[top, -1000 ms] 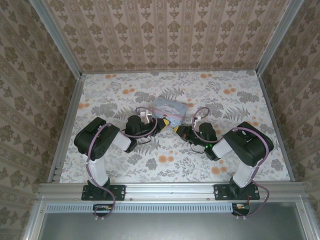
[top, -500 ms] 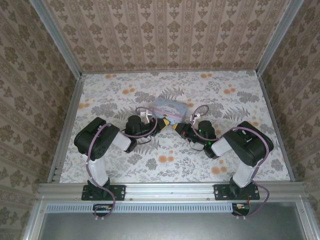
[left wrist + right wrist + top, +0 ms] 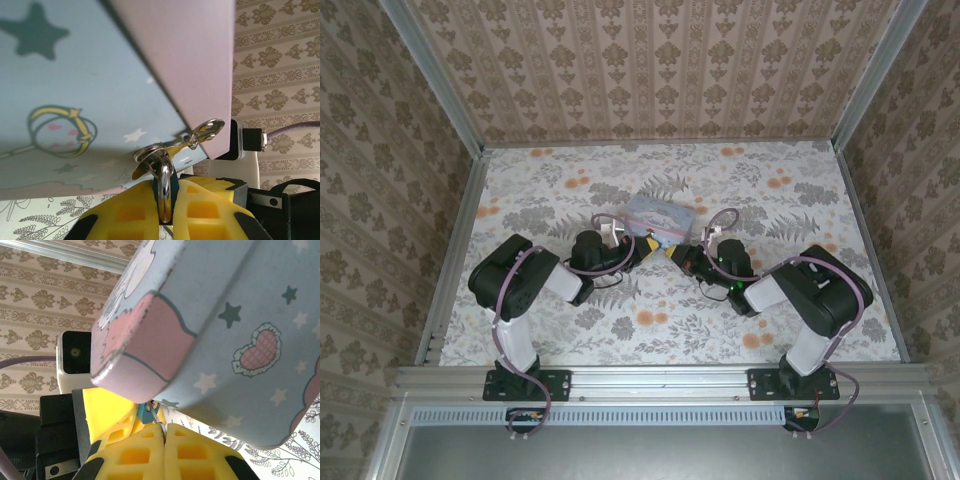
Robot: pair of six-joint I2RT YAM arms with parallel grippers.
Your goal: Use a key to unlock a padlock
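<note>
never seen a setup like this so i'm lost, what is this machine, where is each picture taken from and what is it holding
These are two robot arms bolted at the near edge of a table with a flowery cover. The top picture looks down from above and behind them, with the left arm on the left. The other two pictures come from a small camera on each wrist, looking along that arm's own yellow fingers.

On the table sits a pale blue tin with stars, and both arms reach to its near side. The left end effector is shut on a tiny padlock. Its silver loop shows between the fingers and seems to pass through a metal ring on the tin. The right end effector is shut on a thin bit of metal, apparently the key.
</note>
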